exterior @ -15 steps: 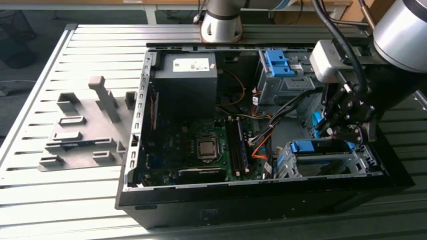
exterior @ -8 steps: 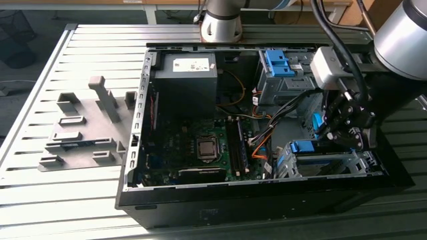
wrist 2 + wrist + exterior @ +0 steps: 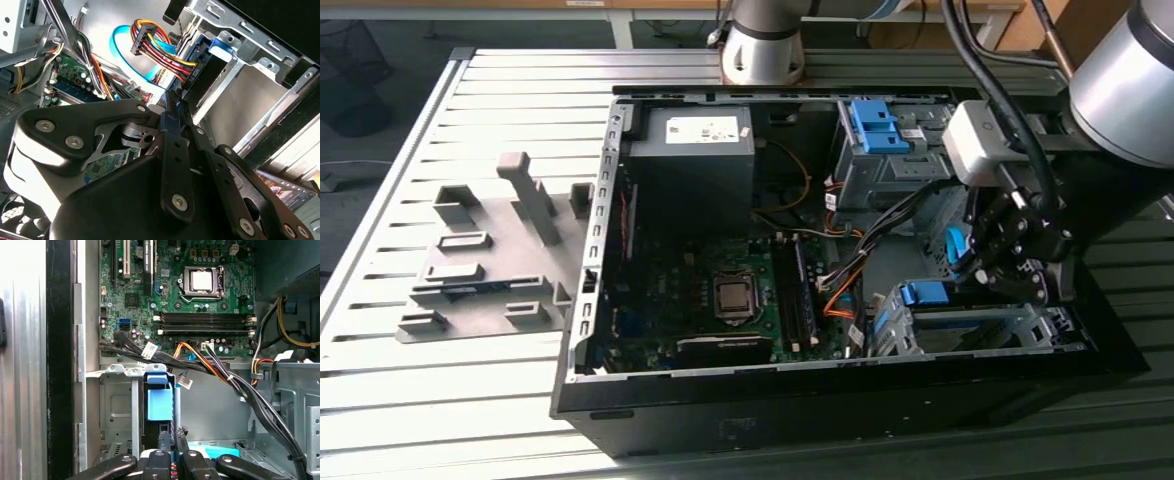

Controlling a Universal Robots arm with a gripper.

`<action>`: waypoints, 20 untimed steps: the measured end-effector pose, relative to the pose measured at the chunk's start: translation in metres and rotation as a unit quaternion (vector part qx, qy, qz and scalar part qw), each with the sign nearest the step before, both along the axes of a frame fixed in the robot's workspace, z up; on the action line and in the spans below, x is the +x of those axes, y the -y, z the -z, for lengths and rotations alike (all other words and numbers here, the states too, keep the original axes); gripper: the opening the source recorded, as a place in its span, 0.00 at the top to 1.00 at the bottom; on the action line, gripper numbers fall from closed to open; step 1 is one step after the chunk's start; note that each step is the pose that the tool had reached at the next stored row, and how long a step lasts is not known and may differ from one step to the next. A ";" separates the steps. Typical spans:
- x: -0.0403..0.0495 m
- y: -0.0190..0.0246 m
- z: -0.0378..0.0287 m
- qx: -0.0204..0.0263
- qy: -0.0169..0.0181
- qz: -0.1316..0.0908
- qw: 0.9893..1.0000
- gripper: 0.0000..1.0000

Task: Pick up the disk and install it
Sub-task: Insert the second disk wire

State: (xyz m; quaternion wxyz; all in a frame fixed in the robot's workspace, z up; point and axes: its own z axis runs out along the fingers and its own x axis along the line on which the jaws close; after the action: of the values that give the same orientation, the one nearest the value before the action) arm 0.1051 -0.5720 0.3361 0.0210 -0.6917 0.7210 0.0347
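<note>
One disk [image 3: 160, 402] sits upright in the drive cage [image 3: 116, 410], gripper [image 3: 172, 437] clenched on it.

From my seat the claw [image 3: 172, 107] looks matt black metal with bright screw heads. The disk [image 3: 159, 402] shows smooth blue plastic framing. Its bay [image 3: 117, 410] is dull grey sheet metal. The counter [image 3: 454, 400], lower left in the exterior view, is ribbed pale metal with a soft sheen.

Bright daylight, glare on slatted table [image 3: 480, 380]; case interior [image 3: 720, 240] dim, wrist-view foreground soft, slight blur
</note>
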 end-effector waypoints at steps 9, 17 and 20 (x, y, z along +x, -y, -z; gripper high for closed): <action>0.0007 0.0012 0.0011 0.000 0.000 0.000 1.000 0.84; 0.0049 0.0012 0.0018 0.000 0.000 0.000 1.000 0.84; 0.0052 0.0012 0.0016 0.000 0.000 0.000 1.000 0.84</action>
State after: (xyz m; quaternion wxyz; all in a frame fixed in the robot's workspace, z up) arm 0.1104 -0.5733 0.3345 0.0211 -0.6917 0.7211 0.0348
